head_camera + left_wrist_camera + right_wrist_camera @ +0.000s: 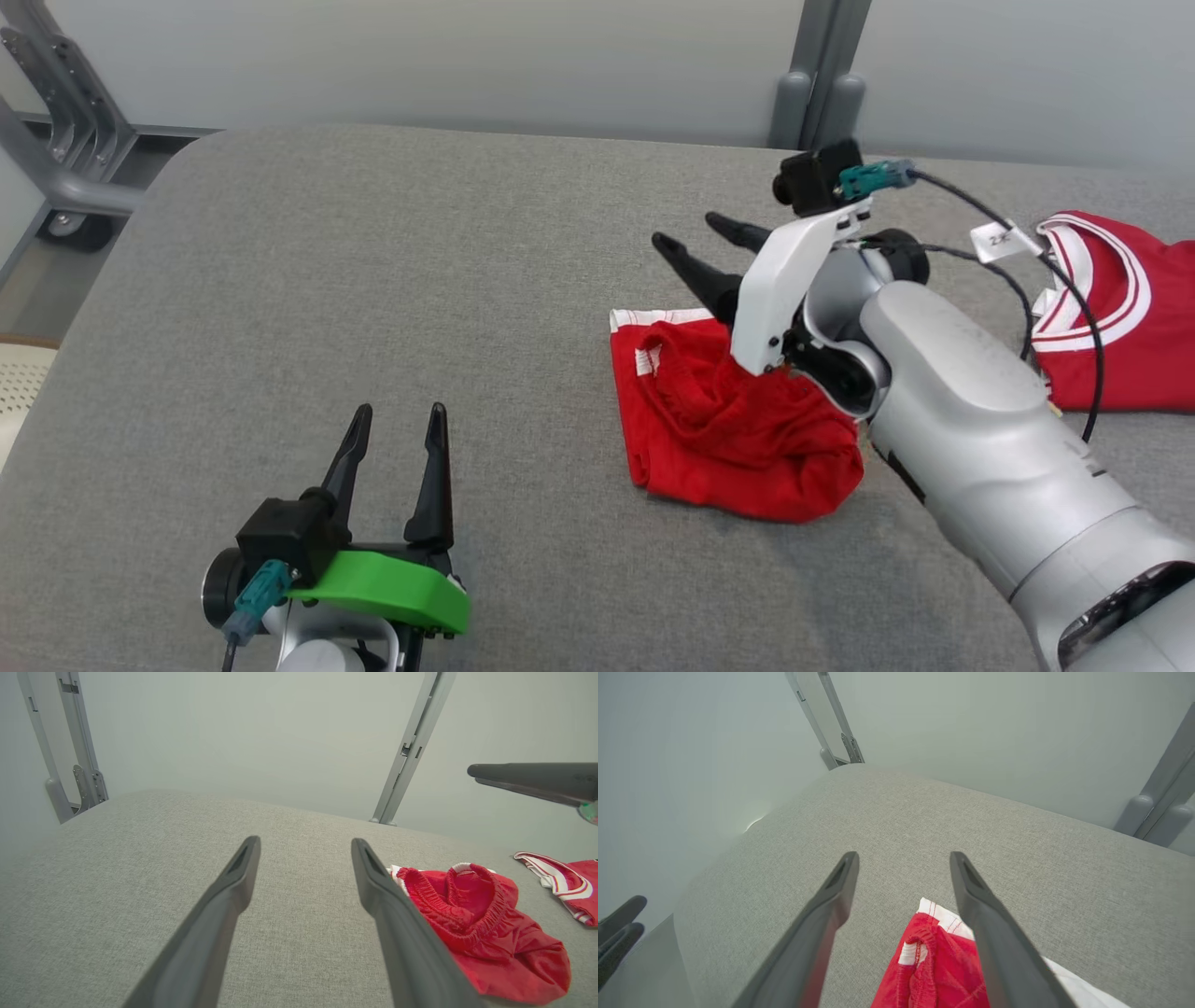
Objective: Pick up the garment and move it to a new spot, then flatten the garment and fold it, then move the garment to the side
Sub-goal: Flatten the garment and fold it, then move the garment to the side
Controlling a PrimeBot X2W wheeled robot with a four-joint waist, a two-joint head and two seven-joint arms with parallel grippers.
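The garment [738, 420] is a crumpled pair of red shorts with a white-trimmed hem, lying right of centre on the grey padded table [373, 280]. My right gripper [691, 231] is above the heap's far edge, open, its fingers pointing up and left with nothing between them. Seen from the right wrist, the garment [934, 966] lies below and between the open right gripper [903, 858]. My left gripper [400, 411] stands open near the table's front left, well apart from the cloth. From the left wrist, the garment [481, 924] lies to the right of the open left gripper [305, 843].
A second red garment with white striped trim [1120, 317] lies at the table's right edge, with the right arm's cables crossing over it. Grey metal posts [817, 84] stand behind the table. A metal frame [65, 140] is at the far left.
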